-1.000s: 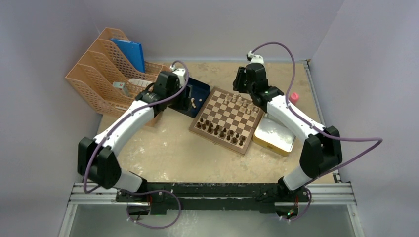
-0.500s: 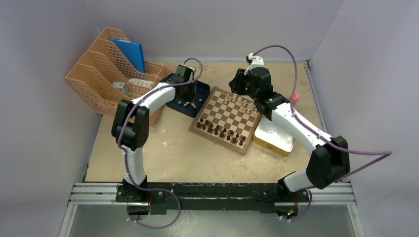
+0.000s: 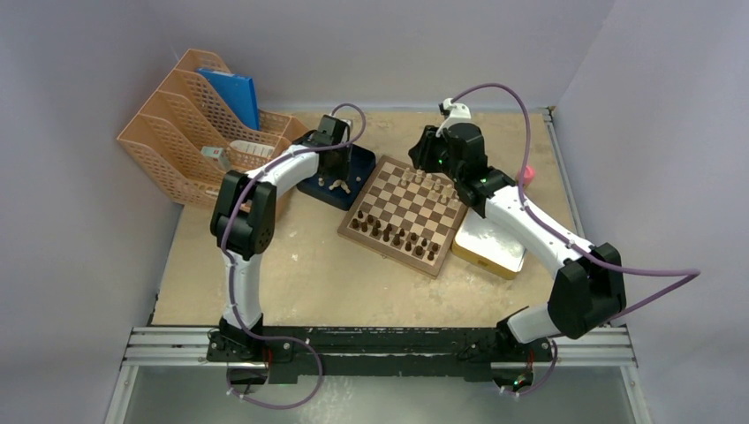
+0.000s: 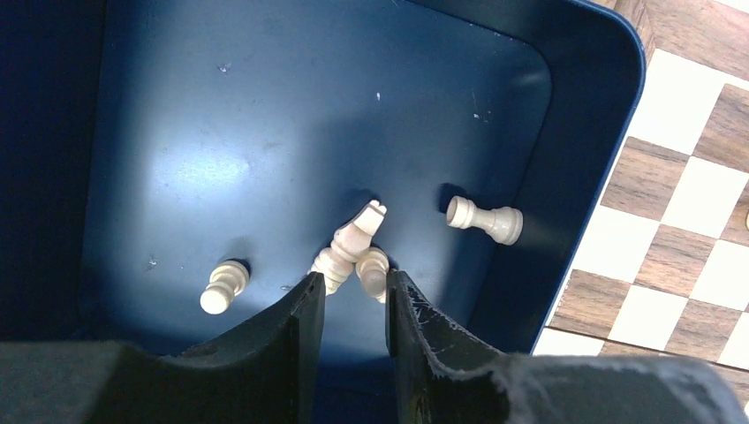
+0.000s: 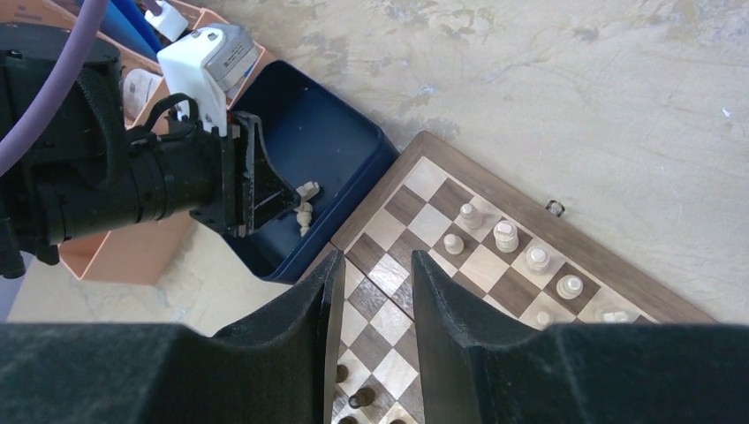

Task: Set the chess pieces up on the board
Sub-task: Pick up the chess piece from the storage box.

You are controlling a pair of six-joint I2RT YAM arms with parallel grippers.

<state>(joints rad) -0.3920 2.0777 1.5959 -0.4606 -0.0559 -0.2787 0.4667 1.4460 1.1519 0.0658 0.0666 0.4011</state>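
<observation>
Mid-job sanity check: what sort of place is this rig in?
Probably a lab test cell: plain partition walls around a worn tabletop, an aluminium mounting rail at its near edge, props like the chessboard and orange file racks.

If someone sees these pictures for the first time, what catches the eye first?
The wooden chessboard stands out mid-scene, dark pieces lining its near side. To its left, the left gripper reaches into a dark blue tray where light beige chess pieces lie scattered.

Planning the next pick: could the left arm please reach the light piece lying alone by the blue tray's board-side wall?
Probably yes: the left gripper hangs over the blue tray, and that light piece lies apart from the others, though the wall is close.
</observation>
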